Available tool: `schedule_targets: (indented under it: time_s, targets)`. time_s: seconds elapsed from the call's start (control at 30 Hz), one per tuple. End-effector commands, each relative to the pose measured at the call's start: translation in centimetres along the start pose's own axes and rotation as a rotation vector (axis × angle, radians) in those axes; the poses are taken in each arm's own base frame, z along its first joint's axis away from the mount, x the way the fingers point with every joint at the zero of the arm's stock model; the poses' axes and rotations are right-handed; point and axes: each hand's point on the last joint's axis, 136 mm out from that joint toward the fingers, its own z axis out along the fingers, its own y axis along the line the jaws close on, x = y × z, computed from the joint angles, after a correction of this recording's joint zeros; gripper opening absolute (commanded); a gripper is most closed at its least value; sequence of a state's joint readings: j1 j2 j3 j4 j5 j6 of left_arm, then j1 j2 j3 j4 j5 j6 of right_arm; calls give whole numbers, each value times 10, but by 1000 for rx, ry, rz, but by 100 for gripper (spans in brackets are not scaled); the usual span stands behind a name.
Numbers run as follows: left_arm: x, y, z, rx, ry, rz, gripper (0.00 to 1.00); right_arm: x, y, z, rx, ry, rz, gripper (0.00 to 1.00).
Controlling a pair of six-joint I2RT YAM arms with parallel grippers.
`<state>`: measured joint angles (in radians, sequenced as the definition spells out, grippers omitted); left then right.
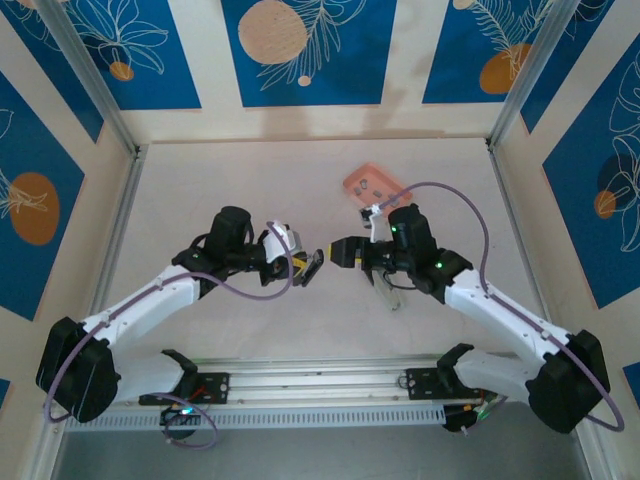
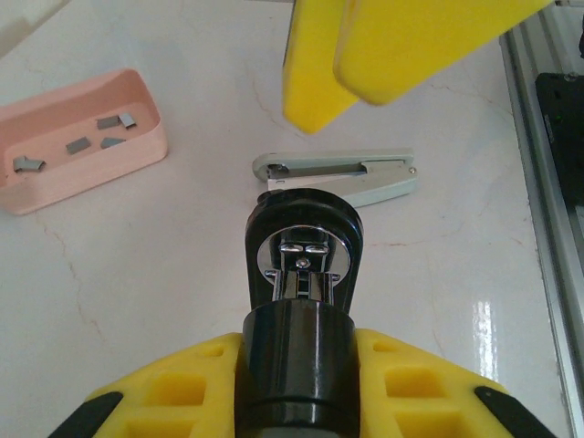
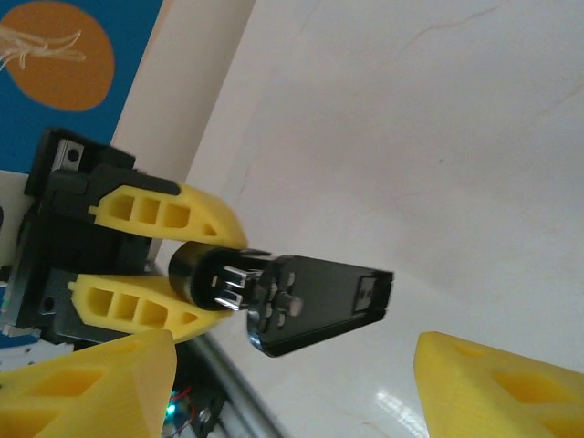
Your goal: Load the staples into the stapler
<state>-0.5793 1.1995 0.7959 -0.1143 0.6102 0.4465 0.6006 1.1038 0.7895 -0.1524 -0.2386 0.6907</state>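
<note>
Your left gripper point(image 1: 305, 266) is clamped narrow on the stapler point(image 3: 319, 306), pinching its black body near one end. In the right wrist view the stapler sits at the middle of the frame, held clear of the table point(image 2: 137, 301), and its free end points toward the right edge of the picture. Your right gripper point(image 3: 297, 351) stands wide, one yellow finger point(image 3: 91, 383) at the lower left corner and the other at the lower right, with nothing gripped between them. The stapler's free end lies just above that gap.

In the overhead view both grippers meet near the centre of the frame, tips close together and facing each other. The pink tray point(image 2: 137, 151) lies just above and to the right of them, on the table.

In the left wrist view you look along the stapler end-on, at the lower middle of the frame. The tray is at the upper left, with the staples point(image 2: 78, 144) lying loose inside it, several small grey pieces spread apart. A pale grey-green piece with a metal rail point(image 2: 365, 178) lies flat on the table at the centre, just beyond the held stapler
</note>
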Motion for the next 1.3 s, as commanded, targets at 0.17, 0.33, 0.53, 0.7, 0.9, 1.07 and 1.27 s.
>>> schedule_targets:
  time_s: [0.17,0.33,0.53,0.7,0.9,1.07,1.27]
  targets:
    - [-43,-3,-13,12,-113,124,0,13,-4,21,-9,120,66,64]
    - [-47,-4,-16,17,-122,126,0,17,-12,31,0,146,98,59]
    - [-56,-7,-21,29,-139,122,0,28,-56,39,127,157,223,54]
    - [-73,-9,-29,33,-185,107,0,44,-85,45,167,158,303,51]
    - [-91,-12,-40,34,-235,96,0,54,-102,51,171,158,363,51]
    - [-103,-12,-47,31,-272,95,0,58,-109,59,170,172,378,50]
    - [-127,-4,-59,-20,-352,68,0,64,-112,67,181,192,371,50]
